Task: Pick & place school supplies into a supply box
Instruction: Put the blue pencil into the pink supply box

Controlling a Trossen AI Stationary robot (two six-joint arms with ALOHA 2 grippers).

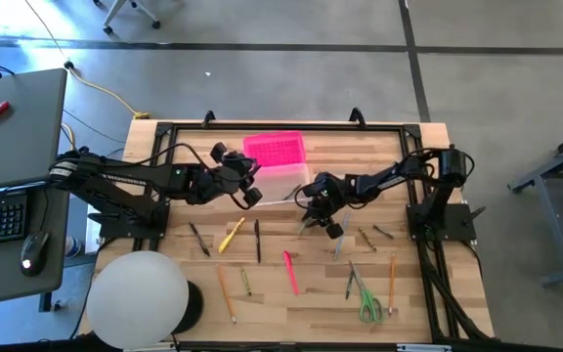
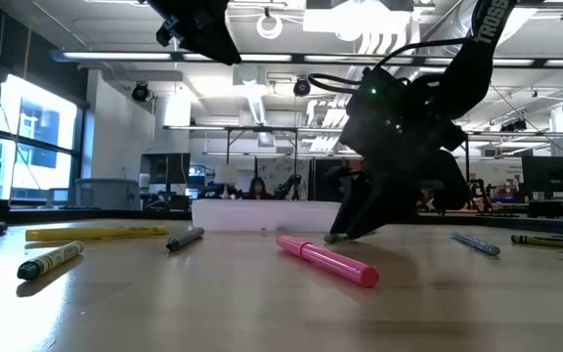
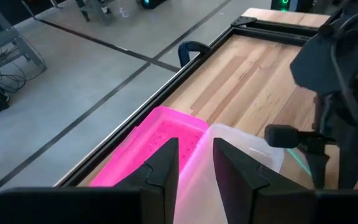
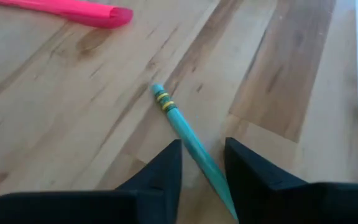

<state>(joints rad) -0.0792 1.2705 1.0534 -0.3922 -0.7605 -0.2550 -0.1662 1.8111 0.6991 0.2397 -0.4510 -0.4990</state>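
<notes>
The supply box sits at the table's far middle, its pink lid [image 1: 274,149] [image 3: 157,137] swung open behind the clear base [image 1: 281,182] [image 3: 244,142] [image 2: 262,213]. My left gripper [image 1: 250,188] [image 3: 194,158] hovers open at the box's left end and holds nothing. My right gripper [image 1: 319,217] [image 4: 202,165] [image 2: 348,231] is open and low on the table in front of the box. Its fingers stand either side of a teal pencil [image 4: 185,130] [image 2: 331,238] that lies flat on the wood. A pink pen [image 1: 290,271] [image 2: 328,261] [image 4: 73,9] lies nearby.
Pens and pencils lie scattered across the near half: a yellow one [image 1: 231,235], black ones [image 1: 199,238], orange pencils [image 1: 392,279], green-handled scissors [image 1: 368,301]. A white round lamp [image 1: 137,298] covers the near-left corner. A black frame [image 1: 164,132] borders the table.
</notes>
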